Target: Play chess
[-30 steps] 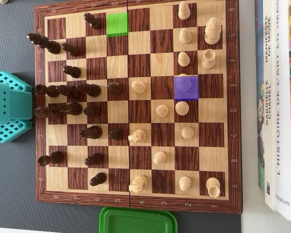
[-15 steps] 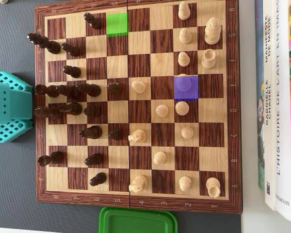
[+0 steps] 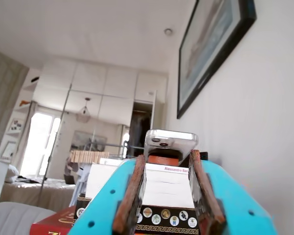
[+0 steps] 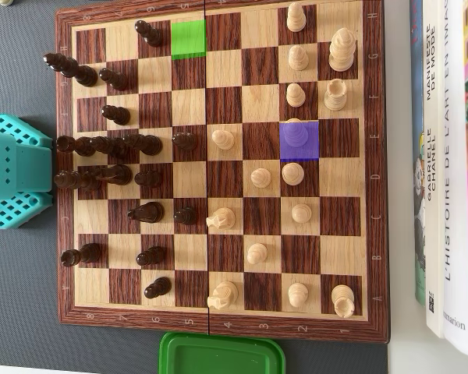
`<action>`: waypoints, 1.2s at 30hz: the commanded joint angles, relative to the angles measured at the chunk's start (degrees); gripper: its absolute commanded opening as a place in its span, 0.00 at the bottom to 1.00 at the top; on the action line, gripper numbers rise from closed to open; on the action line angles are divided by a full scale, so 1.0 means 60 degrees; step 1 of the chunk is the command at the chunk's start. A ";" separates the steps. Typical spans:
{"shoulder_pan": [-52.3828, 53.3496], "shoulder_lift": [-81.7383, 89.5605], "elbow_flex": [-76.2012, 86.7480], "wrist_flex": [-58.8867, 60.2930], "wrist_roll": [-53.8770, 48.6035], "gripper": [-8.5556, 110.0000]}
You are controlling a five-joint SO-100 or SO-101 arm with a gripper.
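The chessboard (image 4: 218, 167) lies flat in the middle of the desk (image 4: 19, 312) in the overhead view. The dark pieces (image 4: 113, 144) stand on the side near the left edge. The light pieces (image 4: 296, 167) stand on the side near the right edge. Many pieces have left their first rows, so I think the game is well under way, but lots of pieces are left to play.

One square near the top edge is marked green (image 4: 189, 39) and it is empty. Another square is marked purple (image 4: 299, 140), and a light piece (image 4: 297, 134) sits in it. I would guess that piece should go to the green square, and that is not done yet.

The teal arm base (image 4: 14, 170) sits at the left edge of the desk. A green lid (image 4: 222, 354) lies at the bottom edge, and books (image 4: 444, 164) lie along the right edge.

In the wrist view the gripper (image 3: 167, 205) points up at the room, not at the board. Its jaws are apart and hold nothing. Behind them sits a phone (image 3: 170, 142) on stacked books (image 3: 164, 188).
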 commanded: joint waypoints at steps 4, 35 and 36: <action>0.0029 -0.0117 -0.1362 0.2725 -0.0029 0.19; -0.0029 -0.3706 -0.5610 1.2642 0.0044 0.19; -0.0029 -0.3735 -0.5625 1.2642 0.0000 0.19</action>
